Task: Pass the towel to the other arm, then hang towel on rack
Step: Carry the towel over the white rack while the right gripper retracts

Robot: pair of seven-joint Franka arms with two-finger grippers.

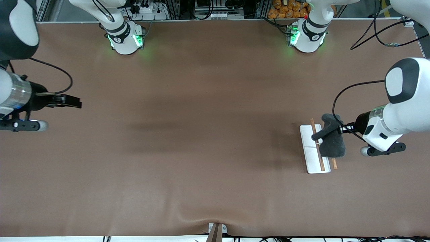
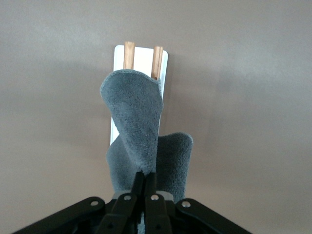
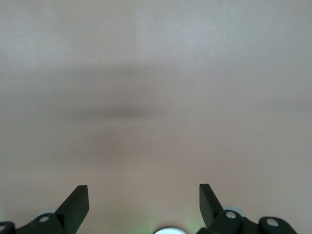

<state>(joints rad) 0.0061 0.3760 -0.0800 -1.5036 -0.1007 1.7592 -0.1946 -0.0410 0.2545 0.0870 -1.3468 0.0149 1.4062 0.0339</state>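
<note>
Right tool [image 1: 75, 101] waited spread wide over bare counter [image 1: 201, 134] at its own end. Left tool [image 1: 339, 128] pinched the towel [image 1: 332, 143] over the rack [image 1: 314, 148], cloth draped across the rods, which ran crosswise to the tool's reach.

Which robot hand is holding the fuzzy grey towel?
The left gripper, over the rack. Its fingers are pinched shut on the towel. The right gripper waits open and empty over the table's other end.

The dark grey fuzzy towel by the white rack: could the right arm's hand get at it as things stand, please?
Probably not readily: the right hand waits open over bare table at its own end, while the left hand holds the dark grey fuzzy towel shut in its fingers over the white plate rack with wooden rods.
</note>
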